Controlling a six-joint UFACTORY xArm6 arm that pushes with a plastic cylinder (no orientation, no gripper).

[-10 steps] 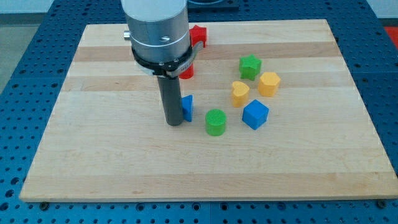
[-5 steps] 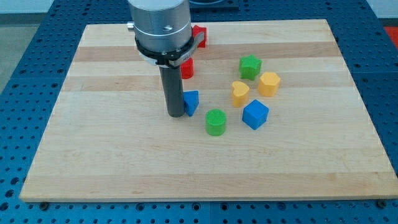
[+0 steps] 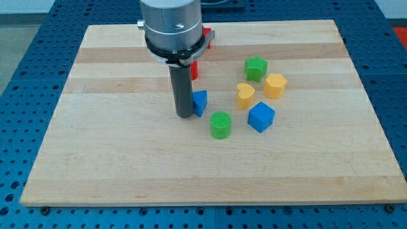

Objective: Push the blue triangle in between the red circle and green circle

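Observation:
The blue triangle (image 3: 200, 102) lies near the board's middle, partly hidden by my rod. My tip (image 3: 184, 115) touches its left side. The green circle (image 3: 220, 124) stands just below and to the right of the triangle, a small gap apart. The red circle (image 3: 194, 69) is above the triangle, mostly hidden behind the rod and the arm's grey body. The triangle sits roughly between the two circles, a little left of the line joining them.
A green star (image 3: 255, 68), a yellow hexagon (image 3: 275, 84), a yellow heart (image 3: 245, 95) and a blue cube (image 3: 261, 117) cluster to the right. A red block (image 3: 206, 36) peeks out behind the arm near the wooden board's (image 3: 95, 159) top edge.
My tip has moved to the right and slightly up, pushing the blue triangle the same way, closer to the line between the red and green circles. The other blocks have not moved.

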